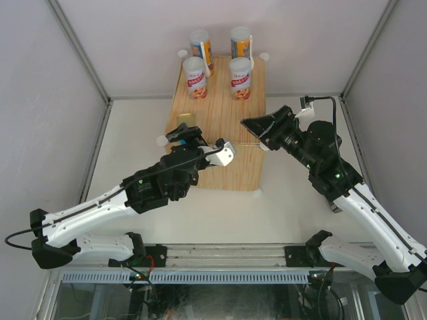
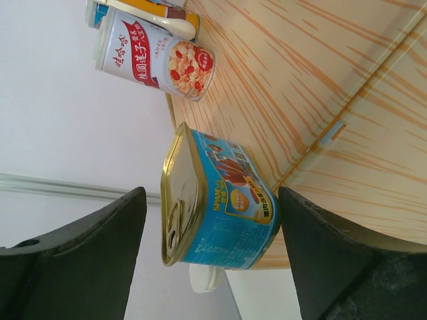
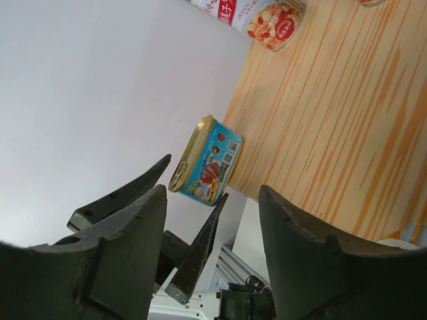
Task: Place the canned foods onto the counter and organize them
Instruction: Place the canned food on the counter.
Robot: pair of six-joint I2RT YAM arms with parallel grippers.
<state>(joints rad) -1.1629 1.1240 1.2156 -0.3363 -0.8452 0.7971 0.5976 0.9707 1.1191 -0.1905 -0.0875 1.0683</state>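
Left end effector point(image 2: 210, 193): jaws wide, one dark finger on each side of the gold-blue tin point(image 2: 217, 207). One finger is plainly clear of it; the other is so close that contact cannot be settled. Nothing is gripped. The tin stands lid up at the left edge of the wood-grain surface point(image 1: 230, 133), just beside a white knob point(image 2: 203, 277).

Right end effector point(image 1: 255, 133): jaws parted and empty, held over the right edge of the same surface, well apart from the tin.

At the far end of that surface stand two short white-red cans point(image 1: 195, 79) side by side. Two tall blue-orange cylinders point(image 1: 200, 45) stand behind them. All four are upright.

The wood-grain surface rests on a white lower surface point(image 1: 133, 133). Pale grey walls point(image 1: 40, 67) with metal strips at the corners enclose it. A slotted rail point(image 1: 220, 253) runs along the near edge beside the arm bases.

Only the top view shows all four far containers and both arms. The left wrist view gives the closest look at the tin's pull-tab lid and printed label. That view also takes in one white-red can and part of a cylinder. Only the right wrist view shows the left fingers flanking the tin from the side.
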